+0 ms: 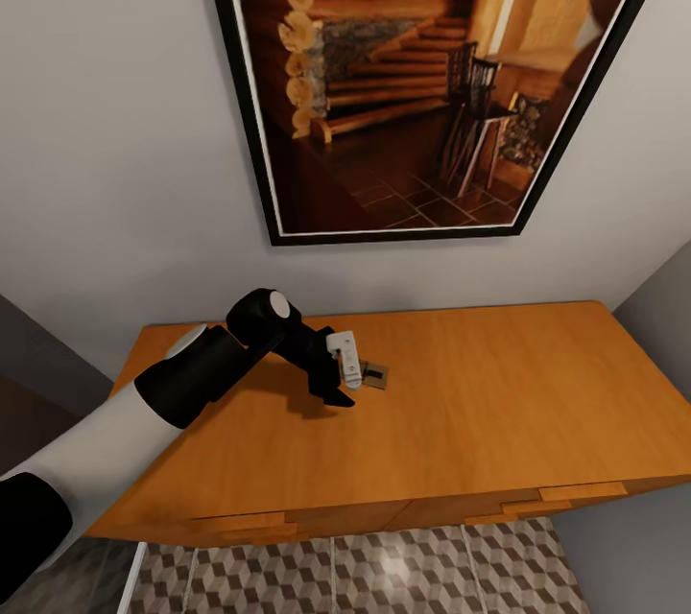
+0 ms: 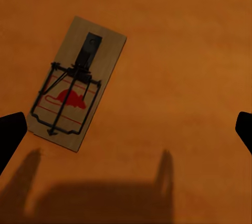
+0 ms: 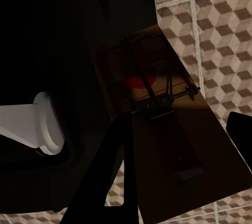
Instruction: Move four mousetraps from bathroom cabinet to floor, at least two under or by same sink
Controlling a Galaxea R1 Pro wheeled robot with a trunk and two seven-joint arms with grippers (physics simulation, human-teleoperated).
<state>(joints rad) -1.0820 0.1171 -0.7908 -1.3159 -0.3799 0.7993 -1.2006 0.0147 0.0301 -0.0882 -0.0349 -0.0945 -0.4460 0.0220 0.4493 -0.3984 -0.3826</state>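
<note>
Left gripper (image 1: 347,374) hovers over the cabinet (image 1: 499,384) top, jaws apart, nothing between them. A mousetrap (image 2: 77,83) lies flat on the wood just right of the gripper, untouched. Right gripper (image 3: 157,182) is clamped on a second trap (image 3: 157,103), held above the floor (image 3: 220,19) tiles.

The cabinet (image 1: 499,384) top is a broad, flat counter, bare to the right of the lone mousetrap (image 1: 373,374), so there is wide room to come down there. The wall with the framed picture (image 1: 422,77) closes off the back edge. The left end effector (image 1: 345,374) hangs over the trap with its fingers spread wide, nothing between them but wood.
</note>
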